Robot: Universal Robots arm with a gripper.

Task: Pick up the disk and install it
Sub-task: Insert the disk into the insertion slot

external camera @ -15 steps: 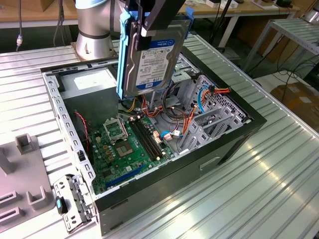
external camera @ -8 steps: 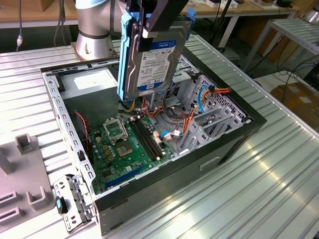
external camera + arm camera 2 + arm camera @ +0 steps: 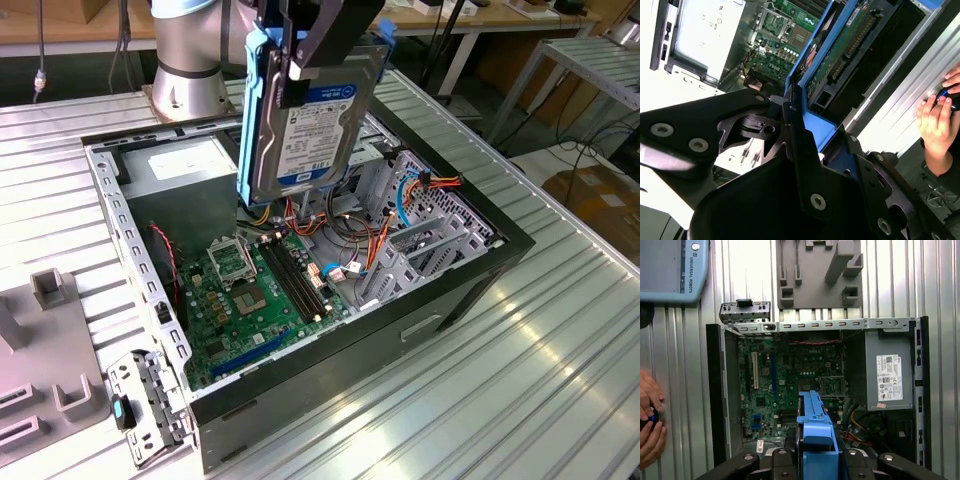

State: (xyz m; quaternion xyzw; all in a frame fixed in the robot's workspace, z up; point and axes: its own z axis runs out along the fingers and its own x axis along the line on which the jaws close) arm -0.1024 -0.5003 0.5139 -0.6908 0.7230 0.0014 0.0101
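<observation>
My hand [image 3: 300, 72] clamps the disk [image 3: 315, 130] upright over the case [image 3: 470, 290] — I'd hold its rails [image 3: 250, 120] square to the 3 o'clock cage [image 3: 420, 245].

The arm [image 3: 188, 55] stands at the upper left of the exterior view; its black pincer [image 3: 295, 80] hangs top centre, clamped on the disk [image 3: 312, 135].

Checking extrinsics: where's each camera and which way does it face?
Exterior view: off-arm, high, angled down at the open computer case; arm base, gripper clamping the disk above it.
Second wrist view: at the wrist, looking along gripper and disk into the case.
First wrist view: at the wrist, straight down into the case past the disk.
Shared: both wrist views catch a person's hand beside the case.
</observation>
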